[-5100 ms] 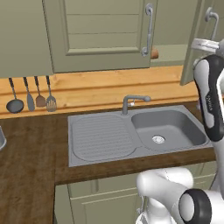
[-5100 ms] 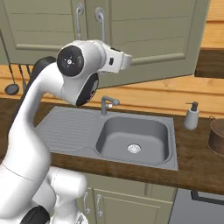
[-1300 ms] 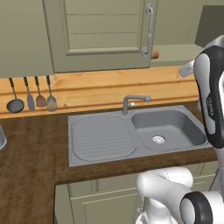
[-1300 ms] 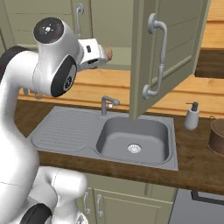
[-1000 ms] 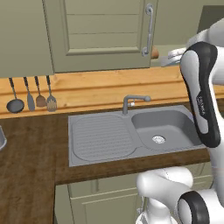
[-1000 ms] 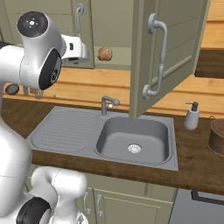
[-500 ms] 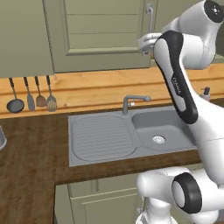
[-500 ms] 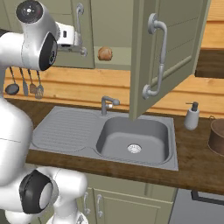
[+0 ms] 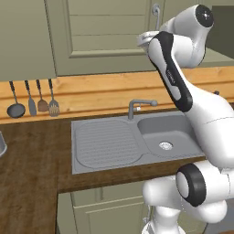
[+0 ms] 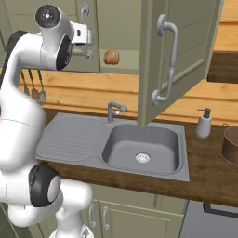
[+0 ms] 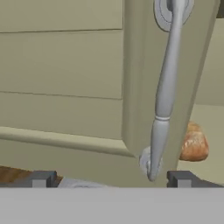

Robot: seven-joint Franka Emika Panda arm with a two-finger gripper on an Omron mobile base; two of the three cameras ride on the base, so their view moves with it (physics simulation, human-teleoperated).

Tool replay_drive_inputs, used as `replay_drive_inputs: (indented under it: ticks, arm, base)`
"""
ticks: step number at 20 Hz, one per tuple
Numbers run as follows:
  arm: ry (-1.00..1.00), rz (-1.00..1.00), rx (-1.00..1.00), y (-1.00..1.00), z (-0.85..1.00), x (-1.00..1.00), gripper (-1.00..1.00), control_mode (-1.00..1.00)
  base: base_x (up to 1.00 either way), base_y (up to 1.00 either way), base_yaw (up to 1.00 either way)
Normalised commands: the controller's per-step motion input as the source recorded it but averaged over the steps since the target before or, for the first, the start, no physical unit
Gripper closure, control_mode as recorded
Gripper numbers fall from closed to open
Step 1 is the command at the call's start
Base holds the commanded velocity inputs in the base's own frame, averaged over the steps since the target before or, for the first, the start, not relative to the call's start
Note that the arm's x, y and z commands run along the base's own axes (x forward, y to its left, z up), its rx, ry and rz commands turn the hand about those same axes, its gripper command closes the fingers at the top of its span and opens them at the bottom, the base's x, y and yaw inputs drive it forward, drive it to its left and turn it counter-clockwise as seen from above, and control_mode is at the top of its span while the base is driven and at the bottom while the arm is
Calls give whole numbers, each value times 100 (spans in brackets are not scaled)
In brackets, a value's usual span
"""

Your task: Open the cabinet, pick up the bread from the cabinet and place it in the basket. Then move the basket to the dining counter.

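swung left, arm (image 10: pixel 51 42) faces one cabinet (image 11: pixel 65 78) handle (image 11: pixel 164 92), one bread (image 10: pixel 111 56).

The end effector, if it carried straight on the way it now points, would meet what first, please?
Most likely the closed door of the cabinet near its grey handle, which stand ahead of the open end effector; the bread sits off to one side, though depth is unclear.

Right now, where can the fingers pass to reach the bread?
The open shelf around the bread, between the closed left door's handle and the swung-out right door, is bare. It is tight at that handle, directly ahead of the open fingers.
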Motion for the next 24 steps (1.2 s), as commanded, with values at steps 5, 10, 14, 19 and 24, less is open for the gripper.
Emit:
replay_drive_inputs:
  ticks: [5,10,14,19,24]
  arm:
    - [0,-3,0,-8,0,69,-100,-100]
    - [0,-3,0,-2,0,85,-100,-100]
    - [0,-1,0,-1,-4,76,-100,-100]
    - [0,0,0,0,-11,64,100,-100]
    - [0,0,0,21,-6,-13,100,-100]
  base:
    - [0,0,0]
    - [0,0,0]
    - [0,0,0]
    - [0,0,0]
    - [0,0,0]
